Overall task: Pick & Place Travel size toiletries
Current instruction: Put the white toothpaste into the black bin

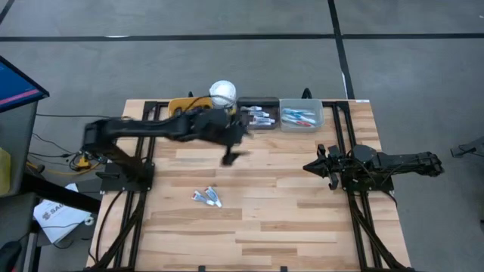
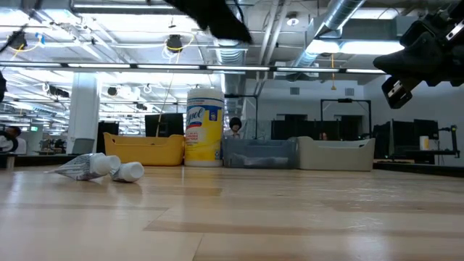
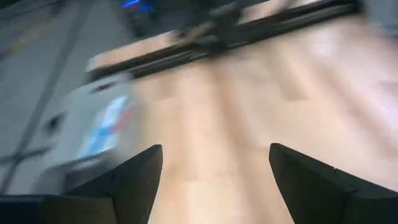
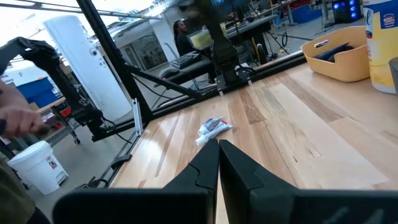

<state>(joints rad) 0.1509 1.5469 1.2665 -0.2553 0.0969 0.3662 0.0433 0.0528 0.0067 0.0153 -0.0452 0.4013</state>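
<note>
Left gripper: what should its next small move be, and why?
Probably swing back toward the white tubes lying loose mid-table and descend over them. The left gripper hangs open and empty near the bins, so its load looks dropped off, while the right gripper waits shut at the right side.

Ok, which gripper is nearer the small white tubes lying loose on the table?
Left. The left gripper hangs open above the table just bin-side of the small white tubes; the right gripper waits shut, farther off at the table's right.
</note>
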